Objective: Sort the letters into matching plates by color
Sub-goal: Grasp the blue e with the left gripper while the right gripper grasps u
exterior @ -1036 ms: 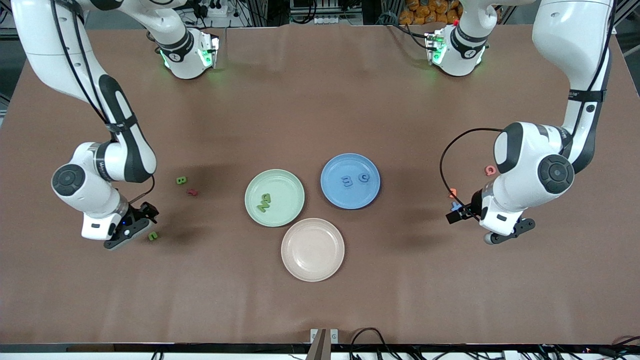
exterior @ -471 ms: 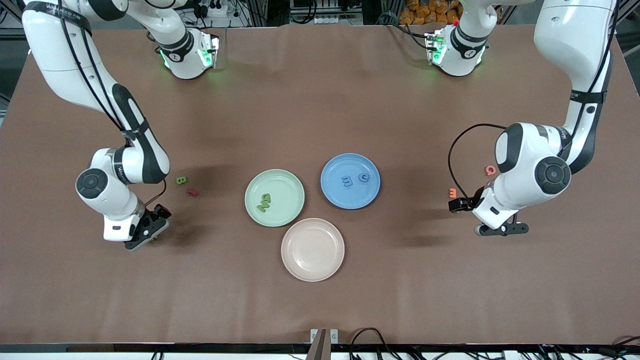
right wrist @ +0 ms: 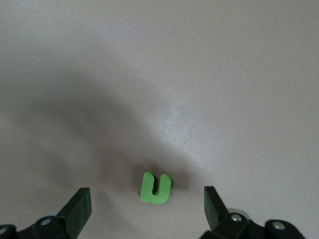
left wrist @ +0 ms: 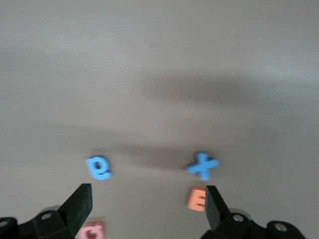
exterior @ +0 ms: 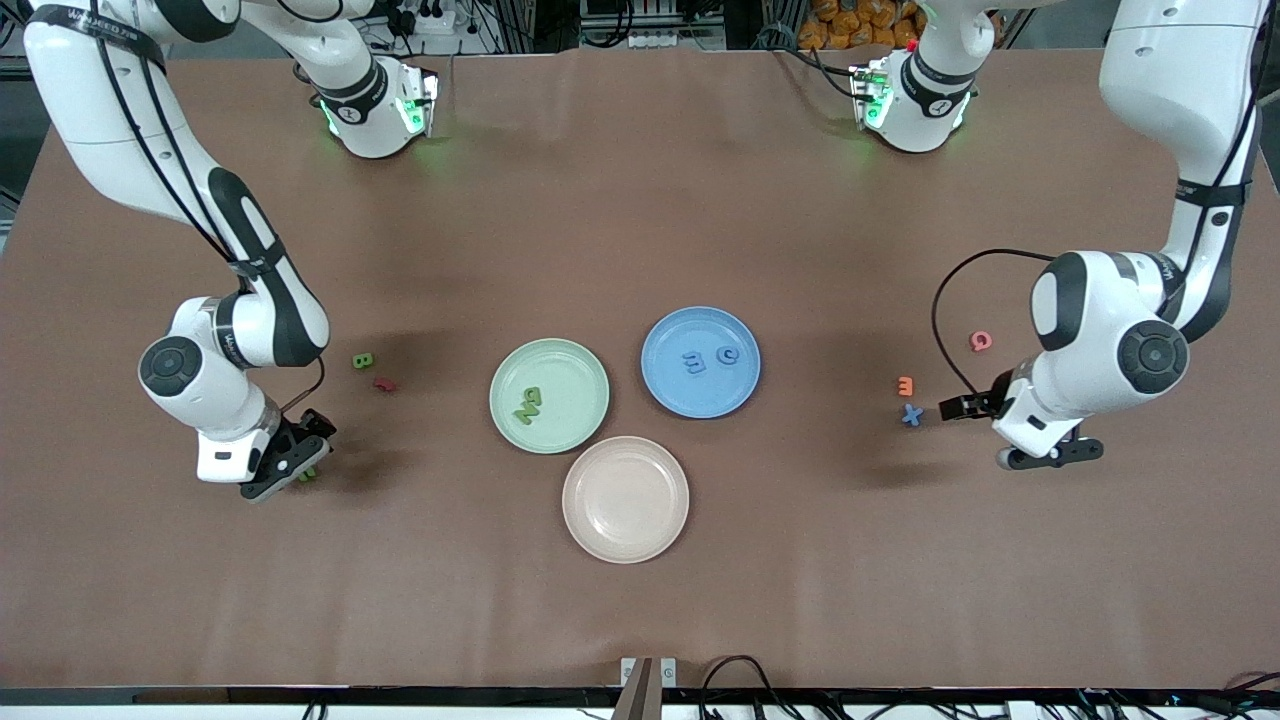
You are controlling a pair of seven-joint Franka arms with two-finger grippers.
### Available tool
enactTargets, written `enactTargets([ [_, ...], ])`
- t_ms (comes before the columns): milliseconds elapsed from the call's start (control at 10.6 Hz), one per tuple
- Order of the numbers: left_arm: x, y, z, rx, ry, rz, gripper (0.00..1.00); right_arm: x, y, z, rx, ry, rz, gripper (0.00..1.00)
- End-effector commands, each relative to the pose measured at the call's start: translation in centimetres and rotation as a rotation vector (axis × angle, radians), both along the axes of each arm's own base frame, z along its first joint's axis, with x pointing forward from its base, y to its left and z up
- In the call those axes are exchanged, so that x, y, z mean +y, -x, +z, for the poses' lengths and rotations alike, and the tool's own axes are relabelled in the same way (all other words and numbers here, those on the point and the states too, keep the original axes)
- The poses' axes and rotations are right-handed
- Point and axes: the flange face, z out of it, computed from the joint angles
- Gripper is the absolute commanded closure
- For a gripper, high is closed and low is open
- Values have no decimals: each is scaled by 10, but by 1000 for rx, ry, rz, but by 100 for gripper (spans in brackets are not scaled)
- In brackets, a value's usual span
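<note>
The right tool (right wrist: 147, 204) hangs wide open and empty over a small green U-shaped letter (right wrist: 156, 187) on the brown bench (exterior: 640, 200), while the left tool (left wrist: 148, 206), equally open and empty, hovers by a blue cross-shaped letter (left wrist: 203, 165) and an orange E letter (left wrist: 197, 198).

Both arms reach down low over the worktop (exterior: 640, 600), elbows bent. The right end effector (right wrist: 147, 206) has its fingers spread wide, empty. The left end effector (left wrist: 149, 206) looks equally wide apart, though its view is blurred.

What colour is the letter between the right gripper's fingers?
Bright green letter, between the open right gripper fingers; clearest in the right wrist view.
</note>
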Motion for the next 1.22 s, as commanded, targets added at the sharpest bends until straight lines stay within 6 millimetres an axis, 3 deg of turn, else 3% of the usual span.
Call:
enactTargets([
  [0, 48, 18, -13, -32, -73, 25, 0, -1, -2, -2, -11, 1, 17, 0],
  [188, 68, 36, -32, -81, -103, 25, 0, -4, -2, -9, -4, -1, 13, 0],
  [283, 74, 61, -63, -96, -89, 51, 0, -11, -2, -18, -13, -15, 0, 0],
  [471, 75, 67, -83, -108, -80, 63, 0, -17, -1, -22, -8, -16, -8, 0],
  [565, 85, 70, -90, -112, -80, 78, 0, -17, -1, -22, -8, -17, -10, 0],
  [1130, 87, 78, -93, -101, -75, 88, 0, -17, -6, -20, -18, -21, -15, 2],
])
